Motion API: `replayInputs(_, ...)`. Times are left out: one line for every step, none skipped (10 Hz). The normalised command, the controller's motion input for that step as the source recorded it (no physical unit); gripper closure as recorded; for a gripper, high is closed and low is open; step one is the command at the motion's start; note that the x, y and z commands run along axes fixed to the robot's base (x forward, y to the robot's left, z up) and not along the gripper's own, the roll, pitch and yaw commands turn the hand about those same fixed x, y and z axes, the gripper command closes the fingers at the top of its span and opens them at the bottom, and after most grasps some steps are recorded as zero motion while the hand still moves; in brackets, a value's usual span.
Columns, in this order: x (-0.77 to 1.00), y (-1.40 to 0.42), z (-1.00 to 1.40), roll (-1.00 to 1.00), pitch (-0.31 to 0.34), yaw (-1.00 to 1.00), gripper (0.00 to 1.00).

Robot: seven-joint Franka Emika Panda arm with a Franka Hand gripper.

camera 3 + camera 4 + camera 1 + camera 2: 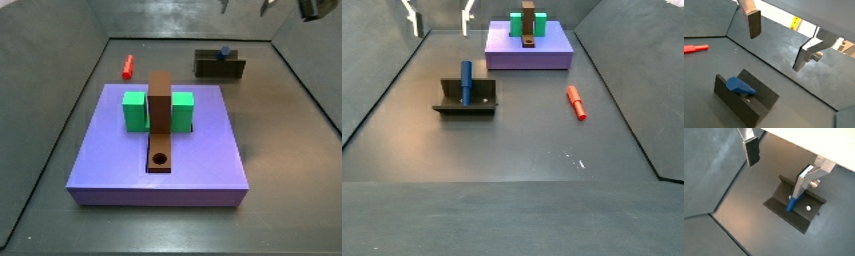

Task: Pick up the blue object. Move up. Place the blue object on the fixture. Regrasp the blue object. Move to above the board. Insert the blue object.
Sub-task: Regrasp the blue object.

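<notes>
Hovering high above the fixture (466,98), the gripper (438,14) has its fingers (754,23) spread wide with nothing between them. Blue object (468,80) leans upright in the fixture, well apart from the board (160,121) and red peg (576,101).

Gripper (784,42) in both wrist views: two flat silver metal finger plates w/ dark pads. One finger (754,23) is a short dark rectangular pad under a pale mount. Other finger (806,182) is a bent silver plate, lighter edge highlights, w/ small round silver screw/knob on its side. Yellow marking strip (795,22) shows by the gripper body. In a side view, gripper (438,16) appears as two thin pale prongs at frame top; in a side view (267,6) only dark tips visible, detail too small.
</notes>
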Motion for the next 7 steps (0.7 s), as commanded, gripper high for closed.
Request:
replayInputs(-0.22, 0.01, -0.23, 0.07, 0.0, -0.05, 0.0)
replayInputs(-0.17, 0.0, -0.19, 0.09, 0.0, -0.04, 0.0)
replayInputs(-0.1, 0.0, -0.14, 0.02, 0.0, -0.04, 0.0)
replayInputs(0.0, 0.0, -0.11, 0.0, 0.0, -0.01, 0.0)
replayInputs(0.0, 0.0, -0.06, 0.0, 0.0, 0.0, 0.0)
replayInputs(0.0, 0.0, -0.03, 0.0, 0.0, 0.0, 0.0)
replayInputs(0.0, -0.01, 0.0, 0.01, 0.0, 0.0, 0.0)
